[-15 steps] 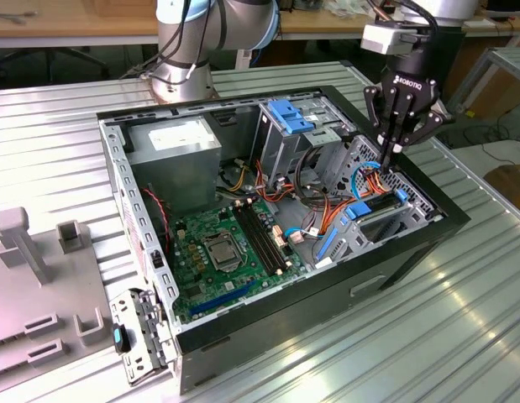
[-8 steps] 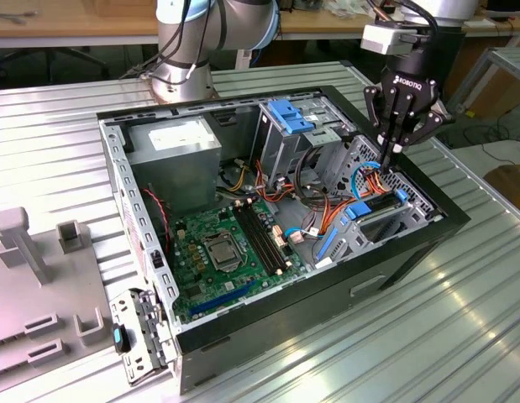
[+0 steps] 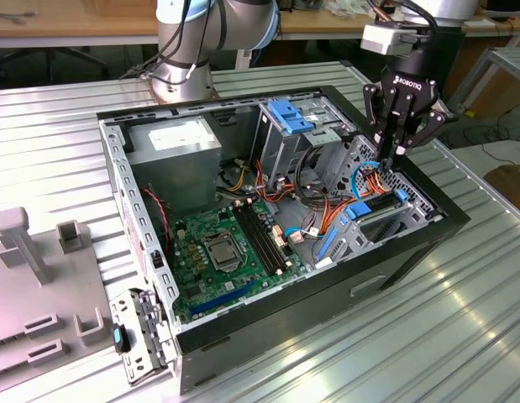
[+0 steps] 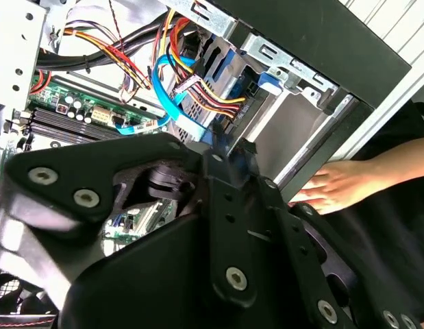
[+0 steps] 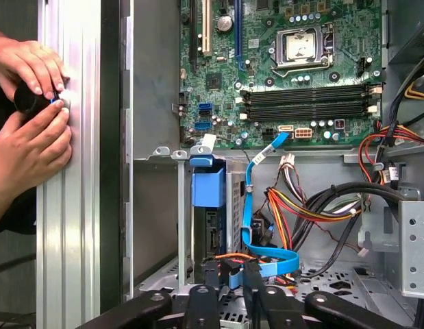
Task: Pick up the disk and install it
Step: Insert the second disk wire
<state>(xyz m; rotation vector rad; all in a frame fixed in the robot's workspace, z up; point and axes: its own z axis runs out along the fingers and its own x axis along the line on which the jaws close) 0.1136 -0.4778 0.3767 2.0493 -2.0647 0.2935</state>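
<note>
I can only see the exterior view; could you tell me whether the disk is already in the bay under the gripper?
Observer: Yes. In the first wrist view the disk stands on edge in the bay, just ahead of the gripper.
Operator: Is anything crowding it?
Observer: A blue cable loops right beside the disk.
Operator: Is anyone near the case?
Observer: A person's hands are at the table beside the case, holding a small black object.
</note>
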